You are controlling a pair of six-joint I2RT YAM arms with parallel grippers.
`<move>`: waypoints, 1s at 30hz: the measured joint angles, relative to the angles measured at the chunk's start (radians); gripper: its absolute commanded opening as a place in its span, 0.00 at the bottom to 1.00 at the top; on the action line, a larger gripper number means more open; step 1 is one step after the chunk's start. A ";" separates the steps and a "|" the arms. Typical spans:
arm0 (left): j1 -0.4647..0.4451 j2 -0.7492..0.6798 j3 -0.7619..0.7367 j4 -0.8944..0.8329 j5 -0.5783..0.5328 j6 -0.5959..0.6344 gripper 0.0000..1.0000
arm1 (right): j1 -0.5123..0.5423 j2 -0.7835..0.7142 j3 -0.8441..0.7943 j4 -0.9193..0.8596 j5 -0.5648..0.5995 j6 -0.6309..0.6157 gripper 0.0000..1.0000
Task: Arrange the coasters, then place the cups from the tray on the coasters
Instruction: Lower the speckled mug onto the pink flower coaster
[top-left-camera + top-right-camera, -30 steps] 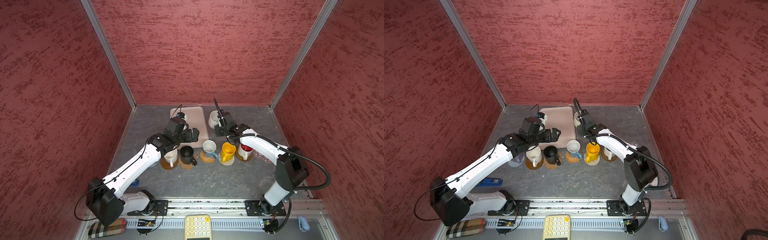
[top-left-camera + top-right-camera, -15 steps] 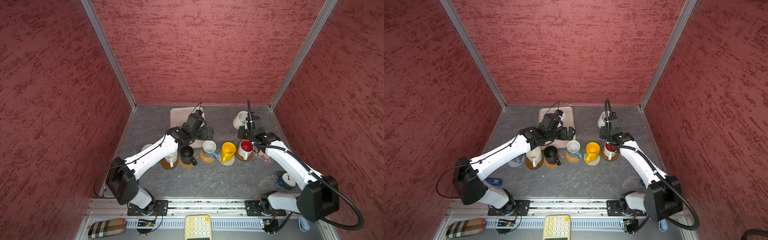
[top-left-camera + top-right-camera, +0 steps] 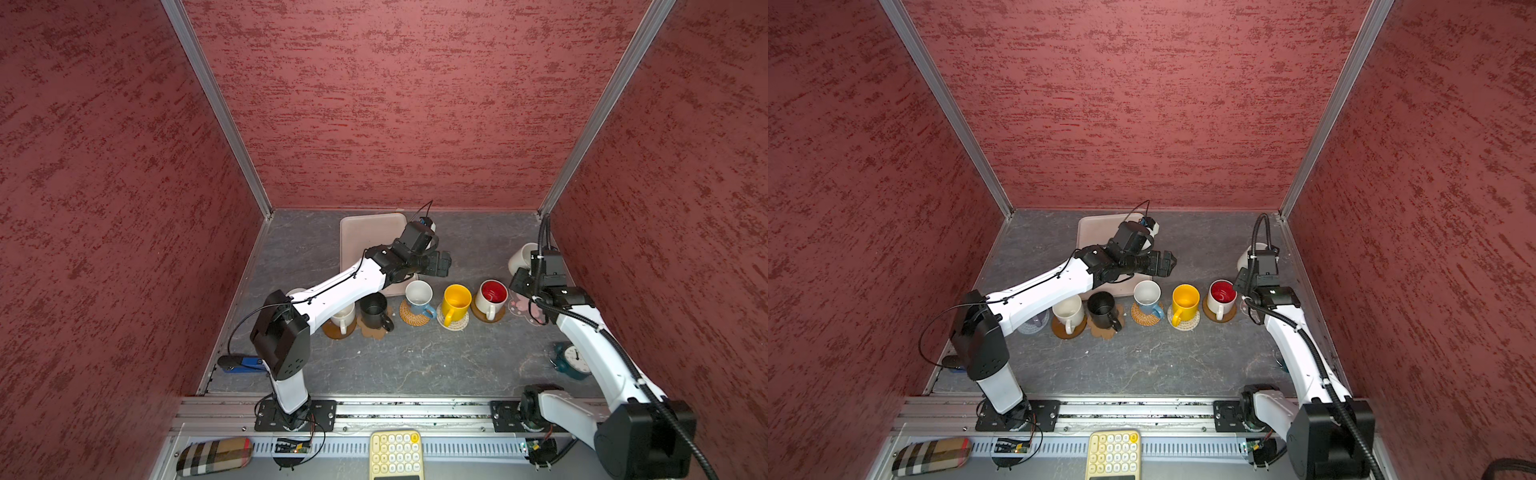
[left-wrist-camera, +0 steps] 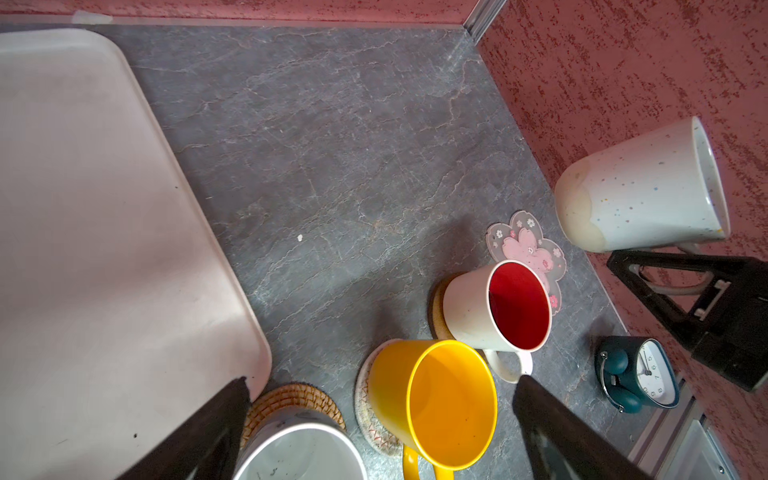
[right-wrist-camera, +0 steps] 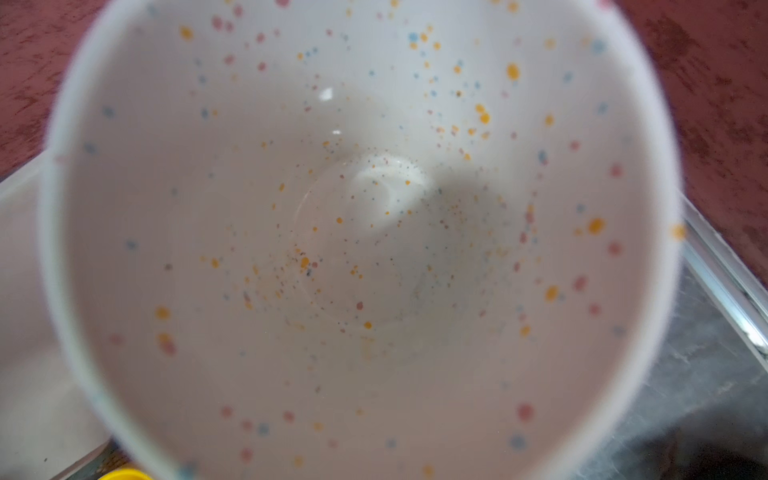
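Your right gripper (image 4: 660, 272) clamps the speckled mug (image 4: 640, 187) by its handle (mug tilted); red-lined mug (image 4: 498, 307) just beside flower coaster (image 4: 525, 245), clock (image 4: 640, 376) near; left gripper (image 3: 440, 264) gaping, empty

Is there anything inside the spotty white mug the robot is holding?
Empty. The right wrist view looks straight into the white speckled ceramic mug and shows only its bare, dotted bottom.

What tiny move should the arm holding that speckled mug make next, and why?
Probably swing the right gripper toward the pink flower coaster, righting the speckled mug it grips by the handle. The mug hangs tilted near the wall, not over the coaster, which lies bare beside the red-lined mug.
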 measured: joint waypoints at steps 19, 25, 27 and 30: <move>0.018 -0.083 -0.153 0.101 0.008 0.007 1.00 | -0.098 0.084 -0.107 0.056 0.043 0.076 0.00; 0.038 -0.104 -0.188 0.126 0.013 0.007 1.00 | -0.099 0.115 -0.138 0.080 0.098 0.104 0.00; 0.044 -0.106 -0.195 0.130 0.014 0.006 1.00 | -0.099 0.121 -0.148 0.083 0.101 0.111 0.00; 0.053 -0.108 -0.202 0.132 0.016 0.007 1.00 | -0.100 0.138 -0.151 0.092 0.101 0.119 0.00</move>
